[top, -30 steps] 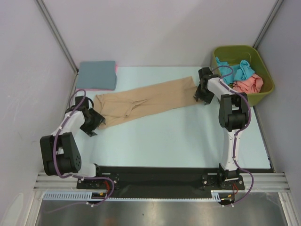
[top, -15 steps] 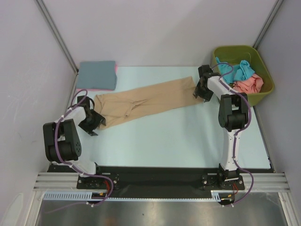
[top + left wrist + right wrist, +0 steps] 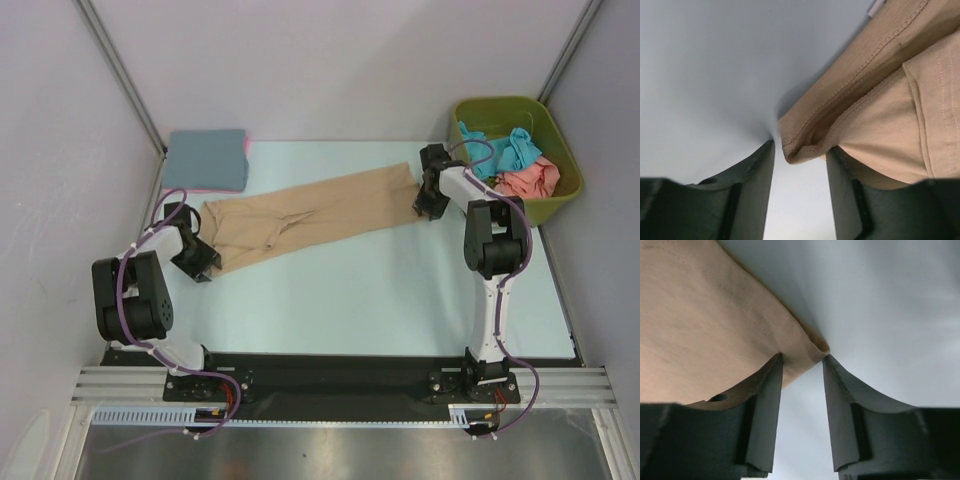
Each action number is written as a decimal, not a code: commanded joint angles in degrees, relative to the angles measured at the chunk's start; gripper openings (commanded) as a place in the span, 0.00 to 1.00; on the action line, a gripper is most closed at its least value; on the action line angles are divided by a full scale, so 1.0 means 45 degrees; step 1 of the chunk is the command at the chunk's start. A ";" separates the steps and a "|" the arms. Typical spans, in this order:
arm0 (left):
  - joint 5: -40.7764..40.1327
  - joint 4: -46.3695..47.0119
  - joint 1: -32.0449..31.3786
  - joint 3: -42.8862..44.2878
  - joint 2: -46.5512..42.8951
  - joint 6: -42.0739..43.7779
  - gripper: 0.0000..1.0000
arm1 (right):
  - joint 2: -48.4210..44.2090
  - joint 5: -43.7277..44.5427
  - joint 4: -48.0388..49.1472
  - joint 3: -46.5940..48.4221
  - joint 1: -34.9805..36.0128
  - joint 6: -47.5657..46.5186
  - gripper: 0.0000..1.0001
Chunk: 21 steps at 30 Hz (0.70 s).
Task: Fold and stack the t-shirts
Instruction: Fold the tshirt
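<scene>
The tan pair of trousers (image 3: 305, 215) lies stretched diagonally across mid-frame on the surface (image 3: 350, 300). The left tool (image 3: 801, 147) and right tool (image 3: 802, 357) each straddle an end corner, jaws parted, apparently poised to pinch it for folding.

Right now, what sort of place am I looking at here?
Most likely a robotics lab test cell: plain grey walls close in a pale table, a left arm and right arm are bolted to a metal rail, and a tan pair of trousers lies spread out.
</scene>
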 commanded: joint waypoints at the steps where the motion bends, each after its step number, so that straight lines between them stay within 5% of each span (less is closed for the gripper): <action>1: 0.0075 0.0548 0.0142 -0.0097 0.0111 0.0254 0.48 | 0.0200 0.0515 0.0433 -0.0379 0.0075 0.0074 0.42; 7: -0.0043 0.0606 0.0220 -0.0019 0.0189 0.0488 0.31 | 0.0122 0.1140 0.1038 -0.0769 0.0251 -0.0862 0.00; 13: -0.0433 0.0665 0.0220 0.0215 0.0540 0.0898 0.00 | -0.0773 0.2272 0.0534 -0.1568 0.0466 -0.1218 0.00; 21: -0.0707 0.0782 0.0220 0.0606 0.1029 0.0840 0.00 | -0.4191 0.2059 0.0374 -0.6253 0.0290 -0.0317 0.00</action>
